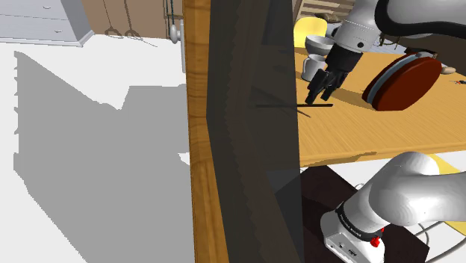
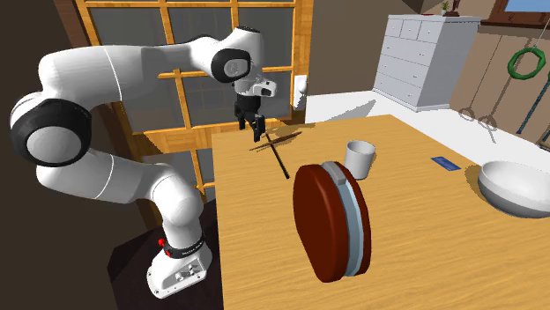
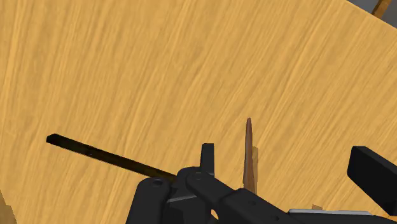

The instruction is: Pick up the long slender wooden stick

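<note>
One long, slender dark stick [image 2: 277, 159] on wood-grained tabletop [image 2: 423, 229]

Bare table [image 2: 256, 238] lay open around stick [image 2: 276, 161]. White cup [image 2: 360, 157] stood near, red-brown disc [image 2: 330, 220] farther off. Window frame [image 2: 306, 44] rose behind table edge.

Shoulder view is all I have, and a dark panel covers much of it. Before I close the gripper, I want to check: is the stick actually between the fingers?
Observer: Yes. In the wrist view, the brown stick sits between the open fingers of the gripper. It is nearer one finger, and neither touches it.
Operator: Is the long dark line I see the stick?
Observer: It seems not. The wrist view shows a thin black line running off at an angle from the brown stick. I cannot tell whether it is a shadow or an object.
</note>
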You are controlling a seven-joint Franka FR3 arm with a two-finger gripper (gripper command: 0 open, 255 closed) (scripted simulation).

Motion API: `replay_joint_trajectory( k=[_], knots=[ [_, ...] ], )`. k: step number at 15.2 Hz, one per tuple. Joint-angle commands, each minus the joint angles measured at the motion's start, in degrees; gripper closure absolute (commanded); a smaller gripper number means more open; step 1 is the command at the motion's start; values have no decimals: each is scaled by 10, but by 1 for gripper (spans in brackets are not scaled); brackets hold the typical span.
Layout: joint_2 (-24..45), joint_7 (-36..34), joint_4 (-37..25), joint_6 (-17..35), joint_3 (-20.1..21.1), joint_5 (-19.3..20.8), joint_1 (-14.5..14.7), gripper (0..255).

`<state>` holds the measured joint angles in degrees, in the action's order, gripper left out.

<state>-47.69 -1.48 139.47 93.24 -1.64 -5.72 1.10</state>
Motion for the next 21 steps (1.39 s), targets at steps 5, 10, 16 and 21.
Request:
replay_joint_trajectory(
  k=[5, 10, 16, 21],
  knots=[
    [102, 151, -52, 42, -21, 33, 56, 0],
    [213, 329, -121, 80, -29, 62, 120, 0],
    [298, 492, -169, 119, -18, 84, 174, 0],
    [302, 491, -134, 158, -19, 85, 174, 0]
  ],
)
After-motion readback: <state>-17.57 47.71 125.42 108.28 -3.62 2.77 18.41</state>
